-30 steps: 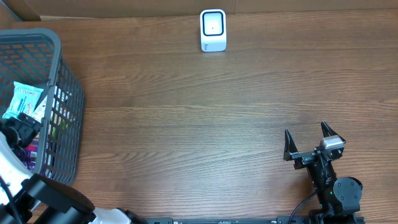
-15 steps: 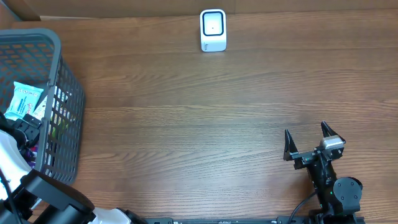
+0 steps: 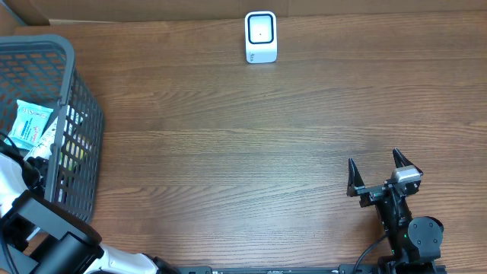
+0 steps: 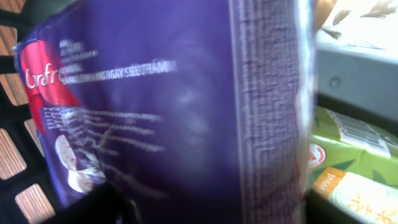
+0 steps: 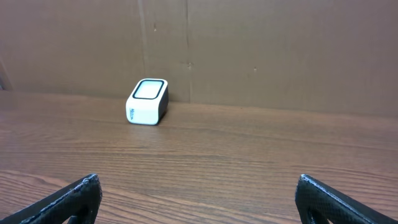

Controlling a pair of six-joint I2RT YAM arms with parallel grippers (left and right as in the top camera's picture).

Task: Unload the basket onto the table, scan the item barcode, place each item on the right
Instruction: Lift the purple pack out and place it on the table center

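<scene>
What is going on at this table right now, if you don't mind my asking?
The left arm is down inside the basket at the left edge of the table, and a purple packet fills its wrist camera. Whether the fingers have hold of it cannot be told. The right gripper sits open near the front edge, facing the white scanner at the far side. Nothing is at the scanner yet.

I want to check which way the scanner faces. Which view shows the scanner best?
Right wrist: the scanner stands unobstructed on the table, with its window and one side both visible. Overhead shows it small, from above, at the table's far edge. Left wrist does not show it.
</scene>
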